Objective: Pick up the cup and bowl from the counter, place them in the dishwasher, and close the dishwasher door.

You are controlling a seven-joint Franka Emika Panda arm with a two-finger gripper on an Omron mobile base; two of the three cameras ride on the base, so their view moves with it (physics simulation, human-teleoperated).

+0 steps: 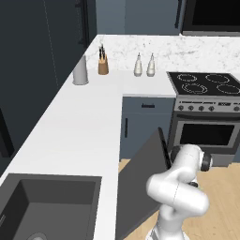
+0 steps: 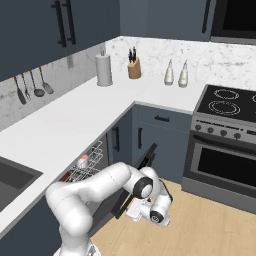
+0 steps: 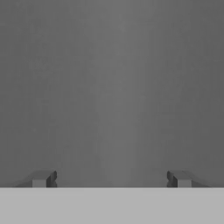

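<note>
Door: we see the dishwasher door (image 1: pixel 140 183) as a flat dark grey panel, tilted partly open, directly in front of the gripper (image 3: pixel 111 178); in the hand view its grey face lies close ahead of both fingertips (image 3: pixel 43 178).
Cup: we find the cup (image 2: pixel 83 161), whitish with red on top, sitting in the rack (image 2: pixel 90 165) of the dishwasher (image 2: pixel 107 172), behind the door and apart from the gripper.
Bowl: we make out a dark reddish shape at the rack's left edge, too hidden to name surely.
Gripper: we see its jaws spread wide, holding nothing.
Arm: we see it rise from the base, bend at the elbow and reach low, with the hand against the door's outer face.
Counter: the counter (image 1: pixel 79 126) is white, with a canister (image 1: pixel 80 70) and a knife block (image 1: pixel 103 64) at the back.
</note>
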